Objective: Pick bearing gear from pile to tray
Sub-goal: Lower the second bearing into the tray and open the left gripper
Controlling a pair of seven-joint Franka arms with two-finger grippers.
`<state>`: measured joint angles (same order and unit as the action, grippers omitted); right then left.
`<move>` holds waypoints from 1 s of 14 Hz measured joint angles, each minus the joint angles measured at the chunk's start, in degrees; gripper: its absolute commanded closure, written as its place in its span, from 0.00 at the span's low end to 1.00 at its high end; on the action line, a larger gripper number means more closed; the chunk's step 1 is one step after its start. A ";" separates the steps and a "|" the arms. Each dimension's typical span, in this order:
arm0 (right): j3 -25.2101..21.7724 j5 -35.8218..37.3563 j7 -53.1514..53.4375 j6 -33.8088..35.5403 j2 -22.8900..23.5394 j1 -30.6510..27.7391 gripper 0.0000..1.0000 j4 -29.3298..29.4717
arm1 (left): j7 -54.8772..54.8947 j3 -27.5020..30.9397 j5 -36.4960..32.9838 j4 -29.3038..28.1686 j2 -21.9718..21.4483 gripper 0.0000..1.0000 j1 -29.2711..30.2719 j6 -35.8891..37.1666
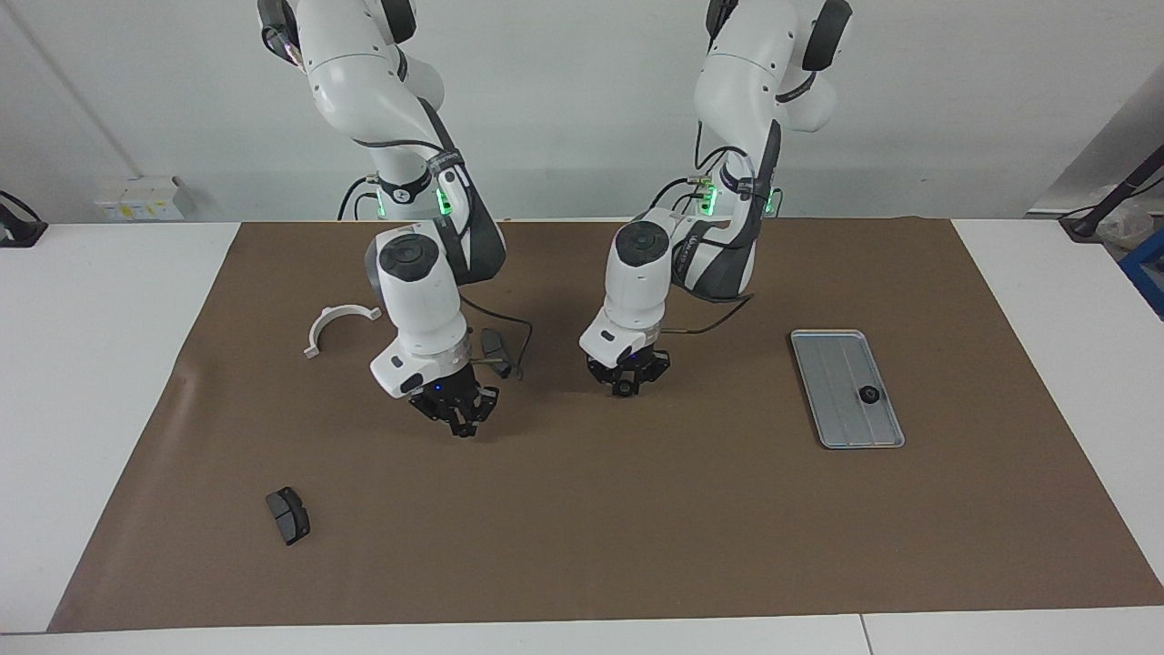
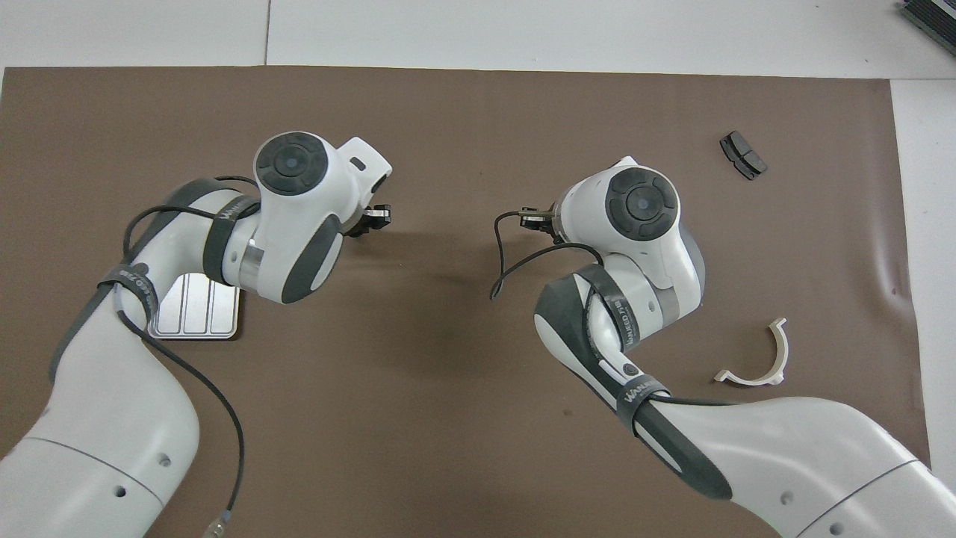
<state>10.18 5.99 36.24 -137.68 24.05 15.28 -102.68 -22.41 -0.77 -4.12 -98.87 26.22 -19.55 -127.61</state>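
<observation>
My left gripper (image 1: 626, 387) hangs just above the mat at the middle of the table, shut on a small black bearing gear (image 1: 626, 391). In the overhead view only the left gripper's (image 2: 376, 218) tips show from under its wrist. The silver ribbed tray (image 1: 832, 382) lies toward the left arm's end and holds one black ring (image 1: 869, 395). In the overhead view my left arm covers most of the tray (image 2: 196, 314). My right gripper (image 1: 461, 426) is shut on something small, low over the mat beside the left one.
Of the pile, a white half-ring bracket (image 1: 338, 326) (image 2: 758, 359) lies toward the right arm's end. One dark brake pad (image 1: 287, 515) (image 2: 742, 155) lies farther from the robots. Another brake pad (image 1: 496, 350) sits partly hidden by the right wrist. A brown mat (image 1: 637, 528) covers the table.
</observation>
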 measured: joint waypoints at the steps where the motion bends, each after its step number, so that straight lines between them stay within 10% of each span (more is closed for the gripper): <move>1: 0.03 0.00 2.52 0.00 0.00 2.03 1.00 0.04 | 4.44 -0.04 0.04 -0.03 -0.01 1.00 3.68 0.22; 6: 0.06 0.07 11.65 -2.40 2.40 10.57 0.99 0.07 | 25.43 -0.40 5.97 -0.85 -0.02 1.00 17.00 1.51; 9: 0.04 0.06 13.20 -4.13 4.28 12.13 0.81 0.64 | 29.16 -0.53 6.13 -1.73 -0.07 0.95 19.29 1.50; 11: 0.04 0.06 14.18 -5.73 5.67 12.83 0.09 0.81 | 30.64 -0.54 6.14 -3.03 -0.46 0.49 19.38 0.92; 12: 0.00 0.07 14.23 -5.73 6.12 12.89 0.00 1.25 | 31.21 -0.54 6.15 -3.78 -0.90 0.14 19.39 0.59; 14: -0.47 0.07 14.23 -3.97 6.29 12.56 0.00 3.48 | 31.65 -0.53 6.16 -5.29 -1.60 0.00 19.53 0.39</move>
<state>9.71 6.06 50.47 -141.65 30.34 27.84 -99.20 9.24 -1.31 2.04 -104.16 24.62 -0.02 -127.21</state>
